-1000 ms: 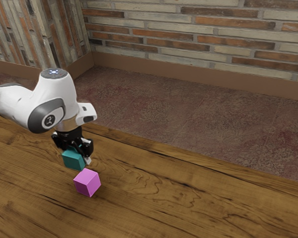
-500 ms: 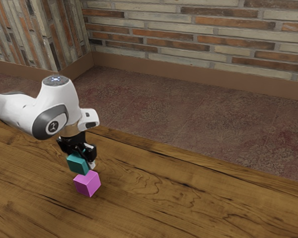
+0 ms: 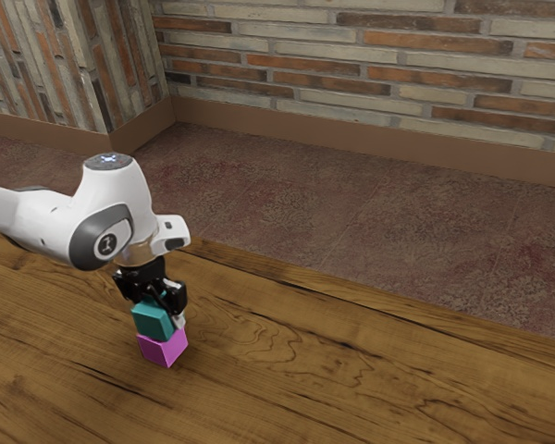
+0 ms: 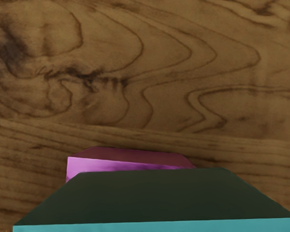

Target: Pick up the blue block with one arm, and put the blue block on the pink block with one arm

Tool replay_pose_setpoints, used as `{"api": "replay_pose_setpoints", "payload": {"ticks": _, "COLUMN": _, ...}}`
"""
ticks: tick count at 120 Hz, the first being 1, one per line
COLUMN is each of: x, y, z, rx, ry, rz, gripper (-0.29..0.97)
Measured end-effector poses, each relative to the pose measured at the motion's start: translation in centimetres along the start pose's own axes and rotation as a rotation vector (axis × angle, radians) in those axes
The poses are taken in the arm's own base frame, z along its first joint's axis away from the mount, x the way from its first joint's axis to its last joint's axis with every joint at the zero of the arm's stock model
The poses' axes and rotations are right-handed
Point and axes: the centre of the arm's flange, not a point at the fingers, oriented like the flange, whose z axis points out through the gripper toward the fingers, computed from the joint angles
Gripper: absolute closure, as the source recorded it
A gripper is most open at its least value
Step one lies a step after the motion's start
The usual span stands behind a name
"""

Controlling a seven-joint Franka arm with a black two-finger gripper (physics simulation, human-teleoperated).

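The teal-blue block [image 3: 154, 320] sits right above the pink block [image 3: 163, 348], seemingly resting on its top face. My gripper [image 3: 155, 313] is shut on the blue block, black fingers at its two sides. The pink block stands on the wooden table [image 3: 351, 379] near the exterior view's left. In the wrist view the blue block [image 4: 154, 200] looms large and dark just under my hand, and a strip of the pink block [image 4: 125, 159] shows beyond it.
The table's far edge [image 3: 370, 296] runs diagonally behind the blocks, with a reddish floor and brick walls beyond. Bare wood stretches toward the exterior view's right.
My hand has carried the blue block toward the exterior view's right and down, from beside and above the pink block to directly on top of it.
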Motion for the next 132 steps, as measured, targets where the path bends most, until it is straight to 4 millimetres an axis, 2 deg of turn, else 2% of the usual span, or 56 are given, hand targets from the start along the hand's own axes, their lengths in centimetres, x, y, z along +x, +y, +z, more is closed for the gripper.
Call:
{"api": "replay_pose_setpoints", "payload": {"ticks": 63, "x": -0.5, "y": -0.8, "z": -0.5, "rx": -0.029, "ry": 0.004, "rz": 0.063, "gripper": 0.42}}
{"api": "replay_pose_setpoints", "payload": {"ticks": 92, "x": -1.7, "y": -1.8, "z": -0.6, "rx": -0.043, "ry": 0.000, "rz": 0.062, "gripper": 0.42}}
{"api": "replay_pose_setpoints", "payload": {"ticks": 132, "x": -1.5, "y": -1.9, "z": -0.4, "rx": -0.058, "ry": -0.001, "rz": 0.076, "gripper": 0.42}}
